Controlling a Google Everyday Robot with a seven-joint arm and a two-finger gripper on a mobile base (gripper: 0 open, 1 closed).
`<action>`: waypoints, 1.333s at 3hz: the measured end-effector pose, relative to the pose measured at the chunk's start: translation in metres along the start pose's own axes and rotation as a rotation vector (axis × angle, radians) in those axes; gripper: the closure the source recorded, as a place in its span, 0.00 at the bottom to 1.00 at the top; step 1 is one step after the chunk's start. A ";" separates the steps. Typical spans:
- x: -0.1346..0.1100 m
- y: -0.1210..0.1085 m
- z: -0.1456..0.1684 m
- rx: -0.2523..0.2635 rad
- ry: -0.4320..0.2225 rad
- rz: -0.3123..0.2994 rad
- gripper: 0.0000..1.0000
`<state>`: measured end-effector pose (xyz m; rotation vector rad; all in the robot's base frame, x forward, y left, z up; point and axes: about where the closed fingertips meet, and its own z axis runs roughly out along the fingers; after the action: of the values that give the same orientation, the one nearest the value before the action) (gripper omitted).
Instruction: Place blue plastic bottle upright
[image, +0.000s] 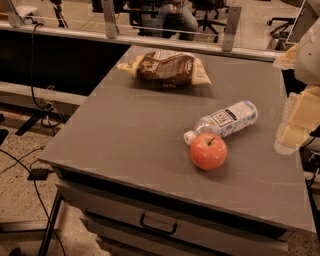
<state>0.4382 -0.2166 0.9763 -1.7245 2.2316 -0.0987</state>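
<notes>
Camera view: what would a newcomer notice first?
The red apple, front-right on the grey table, with the blue plastic bottle lying on its side just behind it. A snack bag sits at the far edge; the gripper hangs at the right, clear of both.

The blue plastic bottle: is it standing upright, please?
No, the blue plastic bottle lies on its side by the apple, gripper hanging at the right edge.

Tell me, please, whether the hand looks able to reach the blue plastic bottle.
Probably yes: the hand hangs right of the blue plastic bottle with bare table between; the apple sits only at its cap end.
</notes>
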 end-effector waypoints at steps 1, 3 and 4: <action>0.000 0.000 0.000 0.000 0.000 0.000 0.00; -0.021 -0.017 0.023 -0.093 -0.018 -0.277 0.00; -0.036 -0.023 0.050 -0.173 -0.021 -0.496 0.00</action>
<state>0.4816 -0.1818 0.9424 -2.3266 1.7941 0.0016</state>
